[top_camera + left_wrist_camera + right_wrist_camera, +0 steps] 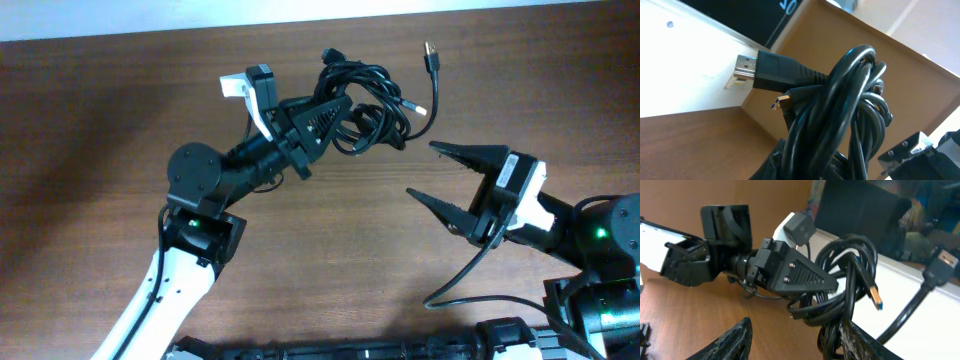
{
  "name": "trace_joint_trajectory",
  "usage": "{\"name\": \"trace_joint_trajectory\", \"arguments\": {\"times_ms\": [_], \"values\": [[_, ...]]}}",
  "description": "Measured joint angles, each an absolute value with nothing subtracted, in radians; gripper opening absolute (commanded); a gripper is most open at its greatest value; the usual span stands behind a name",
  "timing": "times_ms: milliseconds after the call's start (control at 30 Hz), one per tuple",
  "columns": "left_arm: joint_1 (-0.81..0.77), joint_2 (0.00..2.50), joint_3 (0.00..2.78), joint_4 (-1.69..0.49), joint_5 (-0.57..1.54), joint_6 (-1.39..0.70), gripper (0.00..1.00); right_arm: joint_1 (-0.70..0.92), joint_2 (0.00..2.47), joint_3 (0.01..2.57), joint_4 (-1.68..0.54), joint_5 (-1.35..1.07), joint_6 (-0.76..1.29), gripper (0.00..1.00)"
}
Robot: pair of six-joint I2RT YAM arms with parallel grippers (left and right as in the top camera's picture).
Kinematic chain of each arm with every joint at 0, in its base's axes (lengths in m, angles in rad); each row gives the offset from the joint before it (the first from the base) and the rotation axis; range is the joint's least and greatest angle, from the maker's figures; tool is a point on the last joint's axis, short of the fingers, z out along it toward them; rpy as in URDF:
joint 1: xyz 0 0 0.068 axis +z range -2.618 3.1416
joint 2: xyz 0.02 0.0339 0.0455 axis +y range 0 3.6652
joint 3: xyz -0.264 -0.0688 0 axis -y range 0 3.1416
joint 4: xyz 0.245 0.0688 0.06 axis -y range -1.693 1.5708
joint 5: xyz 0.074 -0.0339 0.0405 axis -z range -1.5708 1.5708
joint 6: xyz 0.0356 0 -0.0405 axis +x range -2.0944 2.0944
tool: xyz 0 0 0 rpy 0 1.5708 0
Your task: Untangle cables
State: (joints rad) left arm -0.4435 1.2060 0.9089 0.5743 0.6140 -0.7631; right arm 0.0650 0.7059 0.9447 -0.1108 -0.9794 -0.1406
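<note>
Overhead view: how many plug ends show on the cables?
3. One black plug atop the tangle; one gold-tipped plug sticking out upper right; one light-tipped plug on its right edge. Others may be hidden.

My cables [840, 115] have a smooth, glossy black plastic sheath that catches the light, and the plug [745, 67] tip is bright bare metal. The table [100, 150] is smooth brown wood with a low sheen. My left gripper [335, 108] is matt black plastic; my right gripper [420, 170] has fingers [735, 340] that look rough, grainy and matt.
</note>
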Motion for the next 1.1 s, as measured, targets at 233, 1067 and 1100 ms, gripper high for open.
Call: {"name": "trace_joint_trajectory", "arguments": {"times_ms": [233,1067,1100], "values": [[-0.502,1.206,0.909,0.642,0.696,-0.756,0.0,0.065,0.71,0.945,-0.11,-0.953,-0.206,0.5],[-0.461,1.206,0.909,0.735,0.62,-0.753,0.0,0.065,0.737,0.951,-0.322,-0.939,-0.212,0.04],[-0.46,1.206,0.909,0.735,0.616,-0.753,0.0,0.065,0.737,0.951,-0.332,-0.939,-0.213,0.04]]}}
